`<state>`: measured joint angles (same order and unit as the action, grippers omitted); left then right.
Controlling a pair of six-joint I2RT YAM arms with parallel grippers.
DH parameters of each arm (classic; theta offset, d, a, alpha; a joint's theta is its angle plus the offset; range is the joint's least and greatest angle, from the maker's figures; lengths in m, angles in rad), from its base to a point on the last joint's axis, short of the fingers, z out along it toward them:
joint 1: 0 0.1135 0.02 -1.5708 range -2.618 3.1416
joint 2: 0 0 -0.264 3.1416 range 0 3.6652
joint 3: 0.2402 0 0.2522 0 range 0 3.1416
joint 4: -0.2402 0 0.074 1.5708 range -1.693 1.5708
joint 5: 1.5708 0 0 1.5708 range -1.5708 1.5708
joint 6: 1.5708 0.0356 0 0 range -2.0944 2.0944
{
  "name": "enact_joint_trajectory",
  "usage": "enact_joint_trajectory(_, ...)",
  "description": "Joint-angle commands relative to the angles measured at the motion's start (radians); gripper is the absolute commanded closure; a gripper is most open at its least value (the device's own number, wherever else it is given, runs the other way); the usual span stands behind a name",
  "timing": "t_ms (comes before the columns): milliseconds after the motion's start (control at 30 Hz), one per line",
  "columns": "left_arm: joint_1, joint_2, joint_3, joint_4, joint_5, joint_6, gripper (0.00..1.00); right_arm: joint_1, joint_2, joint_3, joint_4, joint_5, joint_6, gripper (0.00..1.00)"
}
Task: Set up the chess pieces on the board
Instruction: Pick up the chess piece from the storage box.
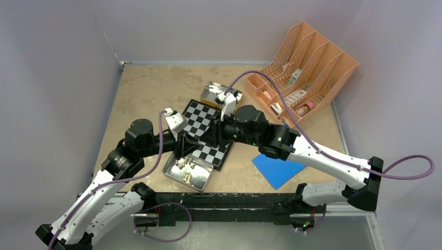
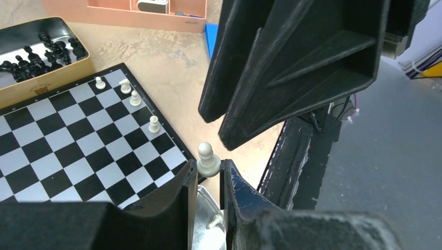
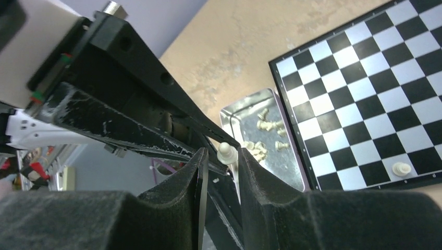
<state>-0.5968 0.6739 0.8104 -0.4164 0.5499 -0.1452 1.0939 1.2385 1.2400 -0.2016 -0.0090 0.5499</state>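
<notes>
1. Cream-white chess pawn [image 2: 208, 160] is clamped by its lower body between the tips of the left gripper [image 2: 208, 170]. Its head pokes out, just off the board's corner and over a shiny rectangular metal tin [image 1: 200, 180].
2. The right gripper [image 3: 223, 155] has its jaws apart, with the pawn showing in the gap. Whether either finger touches the pawn cannot be told.
3. The flat black-and-white checkered chessboard [image 1: 195, 112] lies mid-table. In the overhead view both wrists cover much of it.
4. Four small cream-white pieces [image 2: 135, 98] stand near one board edge, pawns among them.
5. Loose white pieces [image 3: 260, 146] lie jumbled in the near tin, which is partly hidden behind fingers.
6. A second metal tin [image 2: 47, 86] holds the black chess pieces [image 2: 31, 54] and is cut off at the frame edge.
7. A blue flat square [image 1: 278, 167] and a peach slotted plastic organiser [image 1: 312, 57] sit to the right. The organiser's contents are unclear.
</notes>
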Motion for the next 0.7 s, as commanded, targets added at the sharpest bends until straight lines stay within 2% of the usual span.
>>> enact_joint_trajectory(0,-0.001,-0.002,-0.008,0.035,0.002,0.099,1.00,0.003,0.017,0.063,-0.050,0.014,-0.035,0.70)
enact_joint_trajectory(467,-0.001,0.011,-0.035,0.050,0.052,0.141,1.00,-0.006,0.079,0.056,-0.012,-0.014,-0.037,0.71)
enact_joint_trajectory(667,-0.001,0.029,-0.041,0.060,0.060,0.166,1.00,-0.008,0.103,0.058,-0.010,-0.043,-0.047,0.77)
